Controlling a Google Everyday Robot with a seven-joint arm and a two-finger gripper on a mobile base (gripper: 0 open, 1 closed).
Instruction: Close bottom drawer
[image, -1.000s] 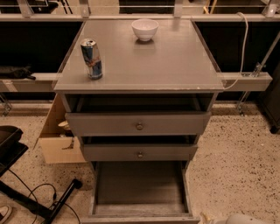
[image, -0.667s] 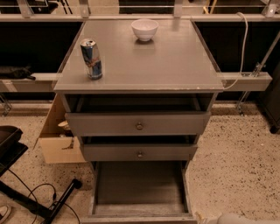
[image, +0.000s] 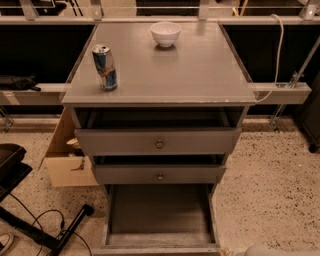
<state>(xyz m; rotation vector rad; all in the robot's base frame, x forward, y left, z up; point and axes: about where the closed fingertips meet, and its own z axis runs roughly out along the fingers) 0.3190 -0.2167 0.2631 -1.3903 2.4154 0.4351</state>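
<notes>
The bottom drawer (image: 159, 215) of the grey cabinet is pulled far out. Its long plain tray is open to view and empty. Its low front panel (image: 157, 248) lies along the bottom edge of the view, and its knob is hidden. My gripper (image: 272, 250) shows only as a pale rounded shape at the bottom right edge, to the right of the drawer's front corner and apart from it.
The middle drawer (image: 159, 174) and top drawer (image: 158, 142) stand slightly out. On the cabinet top (image: 200, 70) are a drink can (image: 105, 67) and a white bowl (image: 165, 33). A cardboard box (image: 67, 160) and a black stand with cables (image: 45, 230) are on the floor to the left.
The pale shape at the bottom right has slipped a little lower and to the left. The drawers, can and bowl have not moved.
</notes>
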